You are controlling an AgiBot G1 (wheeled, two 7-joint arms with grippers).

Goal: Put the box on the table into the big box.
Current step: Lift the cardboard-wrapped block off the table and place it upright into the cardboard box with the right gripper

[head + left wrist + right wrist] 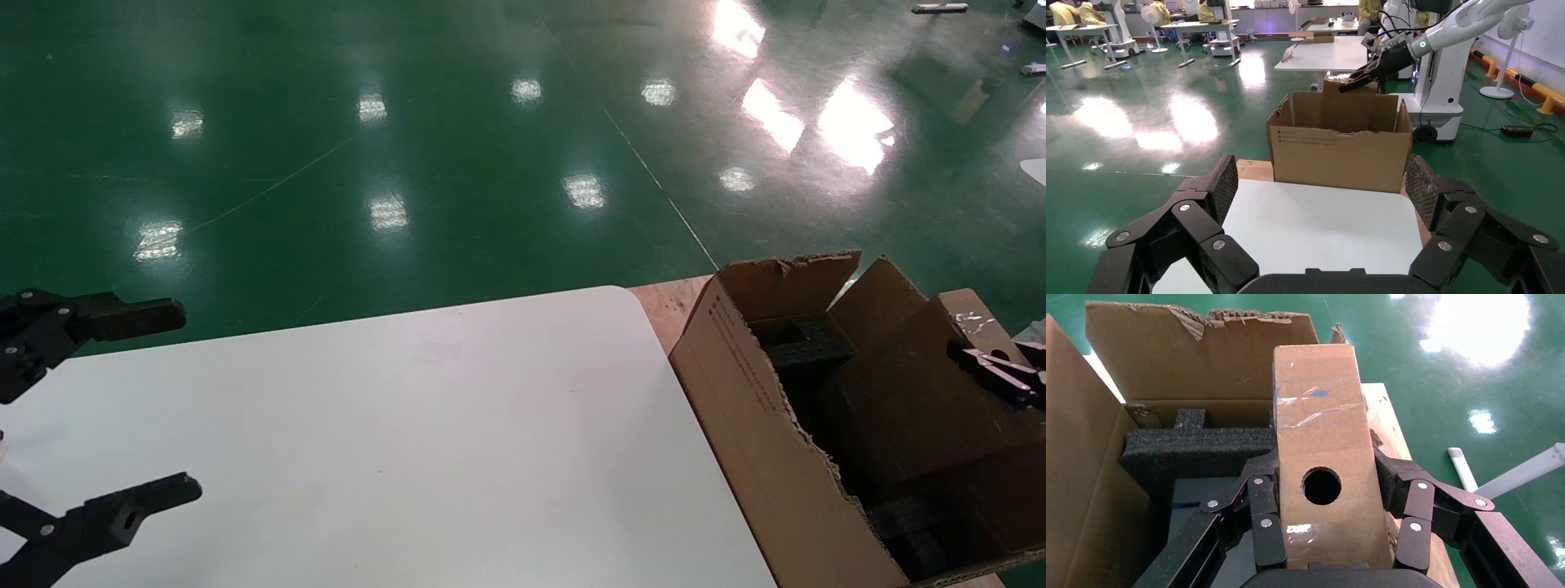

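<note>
Right wrist view: right claw (1324, 523) clamped on small oblong brown cardboard box (1321, 429) (round hole up), held over large torn-edged brown carton (1101, 478) beside white surface (409, 425); left claw (1321, 208) spread, empty.

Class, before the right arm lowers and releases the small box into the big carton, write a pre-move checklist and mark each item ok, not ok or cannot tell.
1. Right gripper clamped on the box: ok.
2. Box over the big box opening: ok; it hangs above the black foam.
3. Free slot in the foam under the box: cannot tell.
4. Left gripper out of the way: ok; open, over the table.
5. Carton flaps clear of the descent: ok.
</note>
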